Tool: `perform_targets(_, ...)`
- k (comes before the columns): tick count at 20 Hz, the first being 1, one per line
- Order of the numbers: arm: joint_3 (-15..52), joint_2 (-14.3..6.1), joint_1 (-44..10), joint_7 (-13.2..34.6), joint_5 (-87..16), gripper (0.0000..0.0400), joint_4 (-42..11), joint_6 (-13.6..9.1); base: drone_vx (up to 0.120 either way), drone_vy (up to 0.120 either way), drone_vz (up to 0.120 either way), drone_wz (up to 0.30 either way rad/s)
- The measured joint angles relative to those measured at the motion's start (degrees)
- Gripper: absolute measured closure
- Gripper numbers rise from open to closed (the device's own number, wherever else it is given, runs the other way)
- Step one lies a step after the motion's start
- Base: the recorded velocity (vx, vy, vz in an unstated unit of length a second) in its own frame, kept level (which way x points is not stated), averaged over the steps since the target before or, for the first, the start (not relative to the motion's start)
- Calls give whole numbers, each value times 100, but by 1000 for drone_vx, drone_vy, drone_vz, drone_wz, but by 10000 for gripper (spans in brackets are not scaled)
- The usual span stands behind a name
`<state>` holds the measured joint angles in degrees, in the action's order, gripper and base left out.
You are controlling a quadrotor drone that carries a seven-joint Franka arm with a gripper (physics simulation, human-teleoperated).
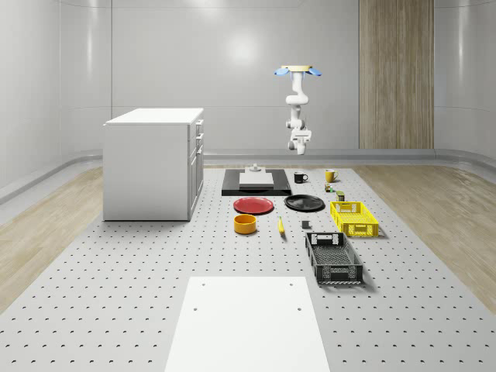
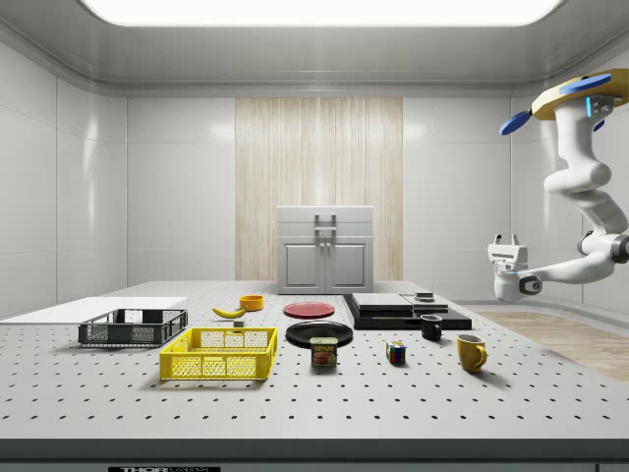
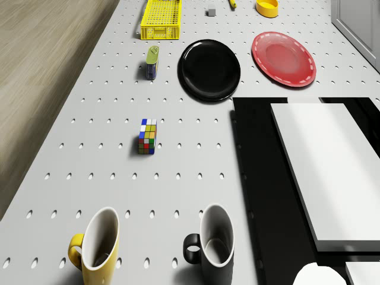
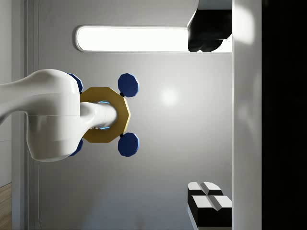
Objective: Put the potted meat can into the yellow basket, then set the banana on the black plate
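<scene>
The drone point(image 1: 295, 71) hovers high beyond the mugs, gripper point(image 2: 506, 253) open and empty — first step barely begun, it must descend to the meat can point(image 2: 324, 352).

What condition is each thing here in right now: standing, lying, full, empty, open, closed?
Drone: hovering beyond the mugs.
Gripper: high in the air, holding nothing.
Potted meat can: upright on the table, outside the basket.
Yellow basket: empty.
Banana: lying on the table.
Black plate: empty.
Red plate: empty.
Yellow mug: upright, empty.
Black mug: upright, empty.
Cabinet: closed.
</scene>
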<state>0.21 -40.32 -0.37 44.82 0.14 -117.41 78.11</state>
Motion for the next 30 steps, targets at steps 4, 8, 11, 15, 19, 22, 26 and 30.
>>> perform_targets(4,2,7,-3,-1,1,0,32,-8,120,120,0,0)
perform_targets(8,4,2,-6,-3,1,0,37,0,120,120,0,0)
perform_targets(11,6,-5,-8,-3,1,0,34,10,120,120,0,0)
perform_targets(15,9,-16,-11,-4,-1,0,25,25,120,120,0,0)
perform_targets(19,14,-27,-14,-4,-5,0,15,41,120,120,0,0)
perform_targets(22,19,-36,-17,-4,-12,0,6,54,120,120,0,0)
perform_targets(26,32,-48,-22,-3,-28,0,-5,71,120,120,0,0)
perform_targets(30,56,-60,-30,1,-61,0,-17,89,120,120,0,0)
